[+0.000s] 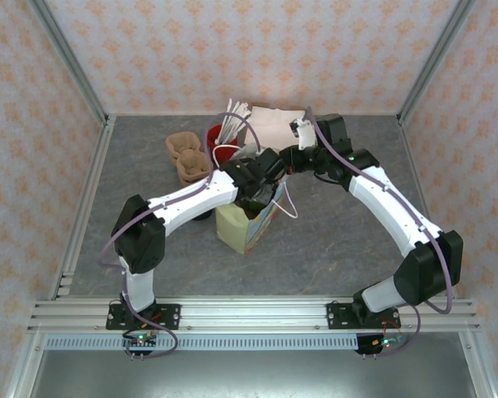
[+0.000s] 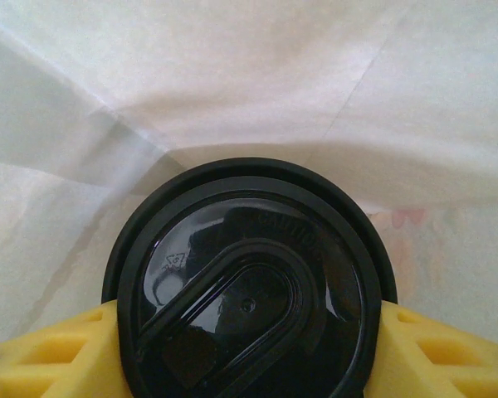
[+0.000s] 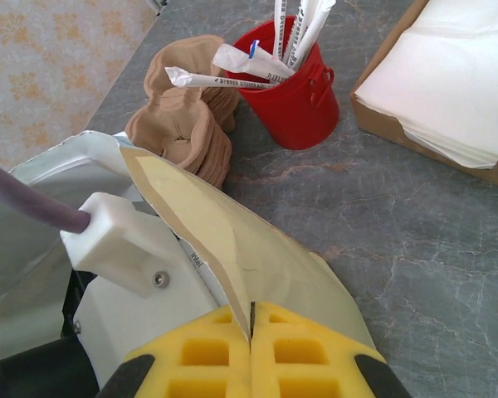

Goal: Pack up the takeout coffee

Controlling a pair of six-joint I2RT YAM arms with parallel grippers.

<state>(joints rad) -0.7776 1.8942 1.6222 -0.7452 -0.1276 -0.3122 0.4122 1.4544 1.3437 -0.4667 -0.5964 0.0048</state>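
The takeout coffee (image 2: 249, 290) shows its glossy black lid from above in the left wrist view, with pale paper bag walls (image 2: 257, 91) all around it. My left gripper (image 2: 249, 352) is shut on the cup, one yellow finger (image 2: 46, 356) on each side of the lid. The cream paper bag (image 1: 242, 224) stands mid-table, and my left wrist reaches down into its mouth. My right gripper (image 3: 251, 340) is shut on the bag's rim (image 3: 232, 240), pinching the paper edge between its yellow pads and holding the mouth apart.
A red tub of wrapped straws (image 3: 295, 95) and a stack of brown pulp carriers (image 3: 187, 128) stand behind the bag. A cardboard box of white napkins (image 3: 448, 83) sits at the back right. The left arm's white camera housing (image 3: 133, 265) is close beside my right fingers.
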